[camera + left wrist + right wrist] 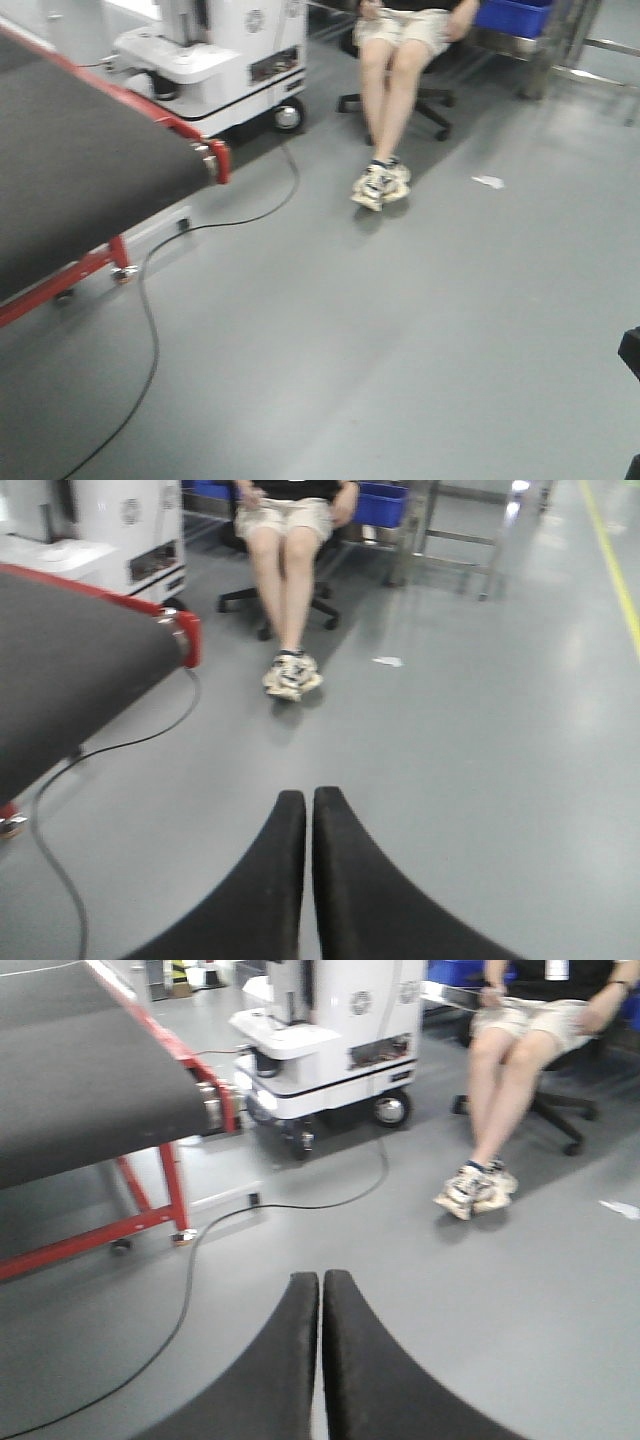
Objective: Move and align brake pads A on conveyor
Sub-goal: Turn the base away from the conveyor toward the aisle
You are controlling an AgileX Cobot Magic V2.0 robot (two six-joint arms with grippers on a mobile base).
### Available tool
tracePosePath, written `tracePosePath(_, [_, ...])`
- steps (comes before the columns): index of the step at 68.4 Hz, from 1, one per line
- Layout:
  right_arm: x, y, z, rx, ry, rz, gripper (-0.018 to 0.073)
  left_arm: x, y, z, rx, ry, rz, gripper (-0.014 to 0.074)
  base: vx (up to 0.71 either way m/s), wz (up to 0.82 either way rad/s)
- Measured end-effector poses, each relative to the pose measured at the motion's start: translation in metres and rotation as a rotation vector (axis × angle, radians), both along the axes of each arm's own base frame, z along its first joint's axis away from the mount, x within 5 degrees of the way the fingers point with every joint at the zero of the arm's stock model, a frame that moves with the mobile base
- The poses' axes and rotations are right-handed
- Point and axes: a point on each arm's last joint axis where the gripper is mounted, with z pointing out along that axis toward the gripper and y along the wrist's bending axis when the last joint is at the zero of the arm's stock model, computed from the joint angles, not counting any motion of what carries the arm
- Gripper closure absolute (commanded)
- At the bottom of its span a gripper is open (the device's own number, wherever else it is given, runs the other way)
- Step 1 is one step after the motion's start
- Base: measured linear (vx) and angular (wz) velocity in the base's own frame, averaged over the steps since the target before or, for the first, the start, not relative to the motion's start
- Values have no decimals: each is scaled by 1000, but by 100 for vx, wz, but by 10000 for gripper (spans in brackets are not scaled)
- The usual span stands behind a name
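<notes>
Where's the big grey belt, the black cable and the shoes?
belt [80,170], front view, its dark flat top.
cable [157,350], front view, its bend on the floor.
shoes [378,186], front view, the nearer shoe's laces.

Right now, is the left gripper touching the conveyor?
Apart. The left wrist view shows the left gripper over grey floor, with the conveyor off to its side.

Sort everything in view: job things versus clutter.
Job: conveyor, left gripper, right gripper, both shut. No brake pads in view.
Lying about: seated person, white wheeled machine, floor cable, blue bin, paper scrap.
</notes>
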Motion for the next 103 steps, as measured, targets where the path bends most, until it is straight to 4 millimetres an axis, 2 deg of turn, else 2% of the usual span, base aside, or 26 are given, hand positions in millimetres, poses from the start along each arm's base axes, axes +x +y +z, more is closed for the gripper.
tracePosePath(50, [0, 0, 0, 0, 1, 0, 569, 0, 0, 0, 0, 0, 0, 603, -4, -62])
tracePosePath(103, [0, 0, 0, -1, 2, 0, 569, 0, 0, 0, 0, 0, 0, 603, 1, -37])
